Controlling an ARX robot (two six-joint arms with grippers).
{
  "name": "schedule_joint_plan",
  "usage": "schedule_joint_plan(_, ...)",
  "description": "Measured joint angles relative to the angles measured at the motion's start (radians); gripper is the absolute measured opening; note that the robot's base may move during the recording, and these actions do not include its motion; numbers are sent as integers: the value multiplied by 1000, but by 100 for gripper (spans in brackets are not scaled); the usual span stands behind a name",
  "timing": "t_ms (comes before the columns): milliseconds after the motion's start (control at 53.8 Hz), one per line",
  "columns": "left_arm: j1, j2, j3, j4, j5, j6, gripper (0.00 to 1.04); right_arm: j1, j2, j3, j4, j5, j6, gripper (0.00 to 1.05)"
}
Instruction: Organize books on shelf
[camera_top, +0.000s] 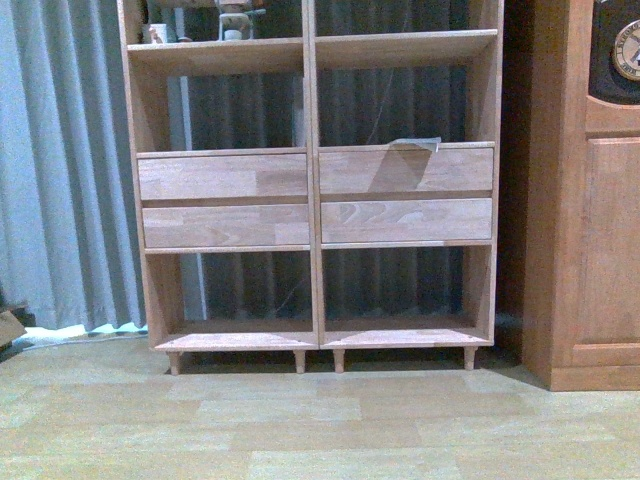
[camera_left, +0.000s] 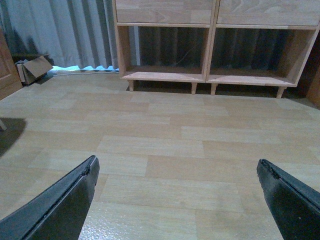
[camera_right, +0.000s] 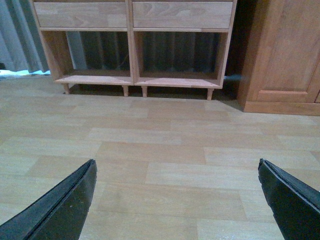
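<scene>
The left gripper (camera_left: 176, 165) and right gripper (camera_right: 176, 164) were held wide apart and empty, well short of the shelf (camera_top: 312, 200). A thin plastic sheet (camera_top: 416, 145) was seen lying flat above the shelf's right drawers (camera_top: 405, 195). If nudged, it could be pushed out through the shelf's open back. No writing could be read.

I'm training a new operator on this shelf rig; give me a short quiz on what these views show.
1. True or false: the left gripper and right gripper are both open and empty.
2. How many drawer fronts does the shelf have?
3. Where does the thin plastic sheet lie? A floor; B right column, just above the drawers; C bottom-left compartment.
Key: 1 true; 2 four; 3 B.
</scene>
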Motion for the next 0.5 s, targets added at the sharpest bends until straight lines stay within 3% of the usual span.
schedule_joint_plan(502, 0, 0, 0, 0, 0, 0, 97, 0, 0, 0, 0, 0, 0, 98)
